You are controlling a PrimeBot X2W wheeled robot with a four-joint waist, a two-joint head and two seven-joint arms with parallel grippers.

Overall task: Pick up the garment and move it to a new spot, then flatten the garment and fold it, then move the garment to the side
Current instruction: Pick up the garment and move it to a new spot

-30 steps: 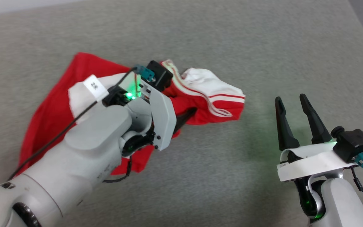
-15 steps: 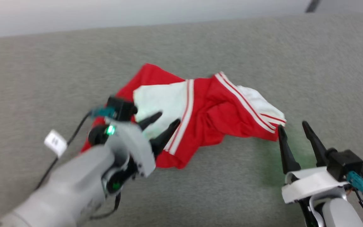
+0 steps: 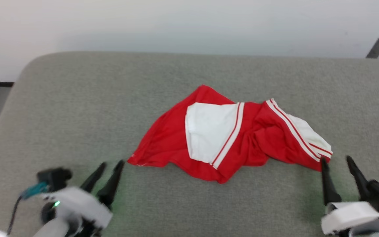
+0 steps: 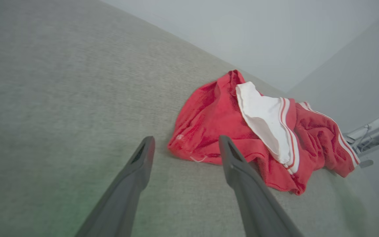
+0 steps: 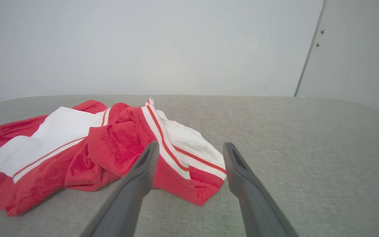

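Jersey point(image 3: 262, 138) crumpled at centre of grey cushion point(image 3: 77, 98), unheld. Left gripper point(image 3: 111, 163) and right gripper point(image 3: 336, 159) both parted, empty, near its front corners. Likely step: flattening. Next: pinch opposite hems, draw apart.

The left gripper point(image 4: 186, 140) has its two dark fingers spread wide above the grey padded surface point(image 4: 61, 82). The crumpled garment point(image 4: 209, 112), red with a white striped sleeve on top, lies just past the fingertips. Its near corner shows between them, and the rest stretches beyond the finger on the view's right.
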